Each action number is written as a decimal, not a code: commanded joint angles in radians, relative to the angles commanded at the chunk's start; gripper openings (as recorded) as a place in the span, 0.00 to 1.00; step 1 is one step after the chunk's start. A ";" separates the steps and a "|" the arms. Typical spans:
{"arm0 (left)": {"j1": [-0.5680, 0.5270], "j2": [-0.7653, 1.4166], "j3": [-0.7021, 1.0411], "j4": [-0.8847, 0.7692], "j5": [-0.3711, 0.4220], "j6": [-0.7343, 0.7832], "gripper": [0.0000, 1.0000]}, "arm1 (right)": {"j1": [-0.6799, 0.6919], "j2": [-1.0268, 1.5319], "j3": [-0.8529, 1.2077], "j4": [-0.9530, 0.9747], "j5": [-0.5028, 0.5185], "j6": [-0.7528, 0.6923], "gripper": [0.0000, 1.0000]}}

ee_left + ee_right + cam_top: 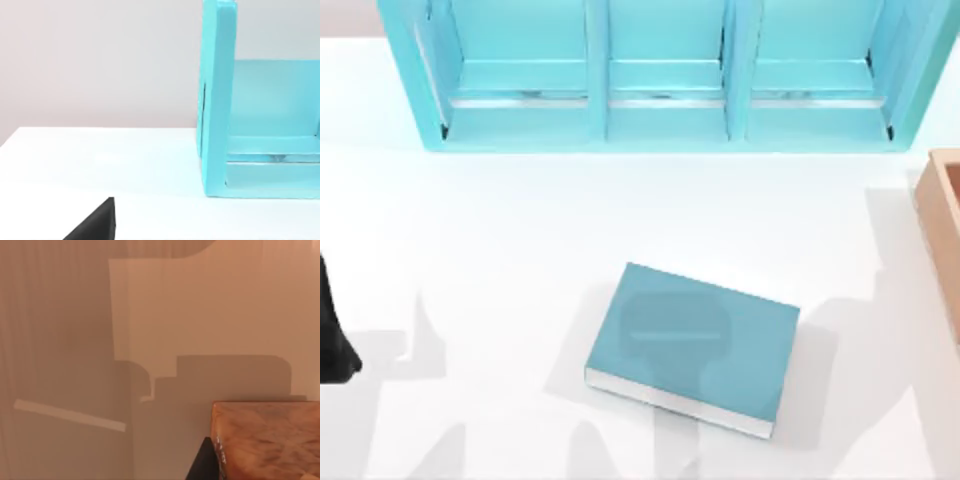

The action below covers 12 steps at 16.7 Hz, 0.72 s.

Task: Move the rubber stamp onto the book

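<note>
The book [692,347], teal with white page edges, lies flat near the middle of the table. The rubber stamp's tan-brown blocky base [265,440] sits close in front of the right wrist camera, against tan walls. My right gripper [260,465] is shut on it, with one dark finger [202,465] pressed to the block's side. The stamp's red top is hidden. My left arm [334,340] is parked at the table's left edge, and one finger [97,222] of its open gripper shows above the white tabletop.
A large light-blue shelf unit [660,120] with three compartments spans the back of the table; its side wall [217,100] stands ahead of the left wrist. A tan box [942,230] sits at the right edge. White tabletop lies around the book.
</note>
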 joint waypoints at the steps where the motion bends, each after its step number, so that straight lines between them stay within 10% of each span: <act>1: 0.000 0.000 0.000 0.000 0.000 0.000 1.00 | 0.000 0.000 0.000 0.000 0.000 0.000 0.00; 12: 0.000 0.000 0.000 0.000 0.000 0.000 1.00 | 0.128 -0.053 0.211 -0.298 0.046 0.142 0.00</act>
